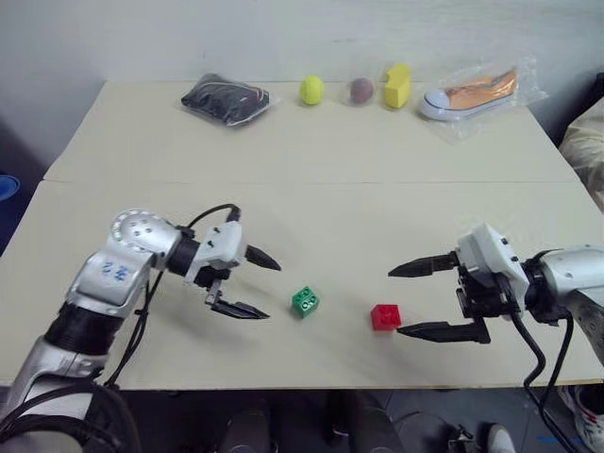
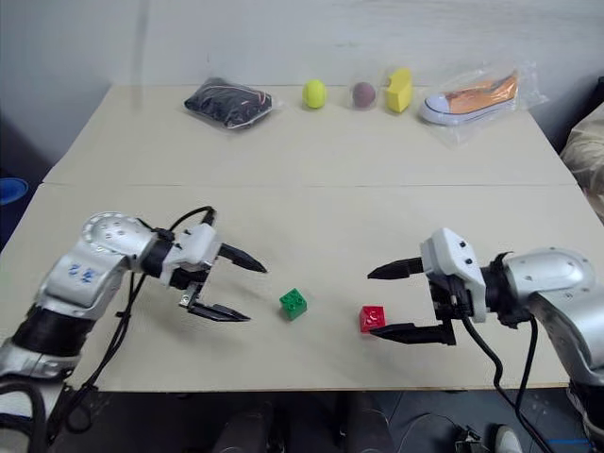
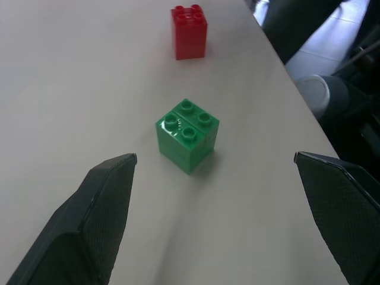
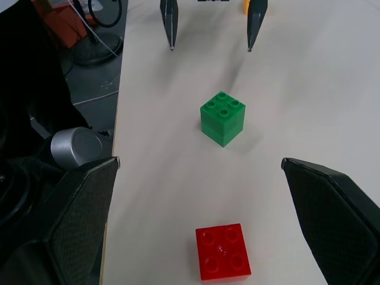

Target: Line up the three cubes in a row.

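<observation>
Closing squarely on the green cube [image 1: 305, 301] suits the wide-open left tool [image 1: 256, 283], keeping clear of the red cube [image 1: 385, 316] just beside it near the worktop [image 1: 311, 160] front edge, where the right tool [image 1: 419, 298] also gapes empty.

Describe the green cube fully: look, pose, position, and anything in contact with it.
The green cube is a small glossy plastic toy brick with four round studs on top, apparently two stacked halves with a seam around the middle. It sits upright, studs up, on the beige table near the front edge, turned at an angle to that edge. It lies between the open left gripper and the red cube, apart from both. Nothing touches it except the table.
</observation>
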### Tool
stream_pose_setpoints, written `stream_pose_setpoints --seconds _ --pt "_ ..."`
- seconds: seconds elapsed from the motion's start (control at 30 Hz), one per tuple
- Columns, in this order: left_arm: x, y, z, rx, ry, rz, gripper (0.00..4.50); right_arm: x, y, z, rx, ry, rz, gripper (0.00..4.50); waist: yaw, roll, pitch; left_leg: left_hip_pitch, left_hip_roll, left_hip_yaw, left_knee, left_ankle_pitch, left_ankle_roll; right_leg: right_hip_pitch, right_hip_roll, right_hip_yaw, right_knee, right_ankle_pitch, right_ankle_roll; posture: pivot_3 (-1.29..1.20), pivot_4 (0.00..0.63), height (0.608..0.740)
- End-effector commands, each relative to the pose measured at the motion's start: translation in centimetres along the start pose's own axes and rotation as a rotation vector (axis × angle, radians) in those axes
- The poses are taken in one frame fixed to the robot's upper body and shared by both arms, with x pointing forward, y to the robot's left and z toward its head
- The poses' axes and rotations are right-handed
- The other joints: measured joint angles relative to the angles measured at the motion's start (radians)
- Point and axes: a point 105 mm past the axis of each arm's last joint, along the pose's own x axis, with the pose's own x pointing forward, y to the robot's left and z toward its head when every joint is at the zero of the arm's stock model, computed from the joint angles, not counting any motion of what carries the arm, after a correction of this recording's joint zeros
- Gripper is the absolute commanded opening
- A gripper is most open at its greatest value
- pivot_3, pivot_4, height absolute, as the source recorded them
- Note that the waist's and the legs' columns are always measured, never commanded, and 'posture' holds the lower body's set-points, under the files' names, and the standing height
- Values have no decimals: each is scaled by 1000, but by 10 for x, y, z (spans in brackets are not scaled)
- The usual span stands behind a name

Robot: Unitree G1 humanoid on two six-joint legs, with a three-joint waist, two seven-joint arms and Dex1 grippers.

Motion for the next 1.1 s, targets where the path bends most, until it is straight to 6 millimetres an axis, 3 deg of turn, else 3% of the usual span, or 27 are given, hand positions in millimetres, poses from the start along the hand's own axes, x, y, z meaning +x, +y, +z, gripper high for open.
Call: stream_pose_setpoints --seconds 0.03,0.3,0.63,0.77,0.97,1.0,1.1 --pt "7 4 2 90 27 -81 4481 -5 9 10 -29 4 -31 4500 1 0 0 0 0 0 0 0 0 0 0 0 0 0 0 0 150 740" --pt "30 20 4 218 44 -196 4481 -4 30 8 29 17 -69 4500 3 0 0 -1 -1 -2 1 1 1 0 -1 1 -1 1 1 0 150 740" --pt "62 23 -1 264 56 -331 4481 -7 32 10 43 24 -115 4500 1 -1 0 -1 -2 -3 1 1 2 1 -1 1 -1 1 1 0 150 740" --pt "67 21 -6 255 63 -360 3645 -7 31 12 41 21 -121 4500 1 -1 0 -1 -1 -3 1 1 2 1 -1 0 -2 1 1 0 150 740" --pt "69 21 -8 247 63 -367 1657 -7 29 12 39 20 -125 4500 1 -1 0 -2 -2 -4 1 1 2 1 -2 0 -2 1 1 0 150 740" --pt "68 21 -8 245 65 -367 1481 -6 29 12 38 19 -125 4500 1 -1 0 -2 -2 -4 1 1 2 1 -2 0 -2 1 1 0 150 740" --pt "66 19 -7 226 58 -352 1512 -5 28 13 34 14 -119 4500 1 -1 0 -2 -2 -4 1 1 3 1 -2 0 -2 1 1 0 150 740"
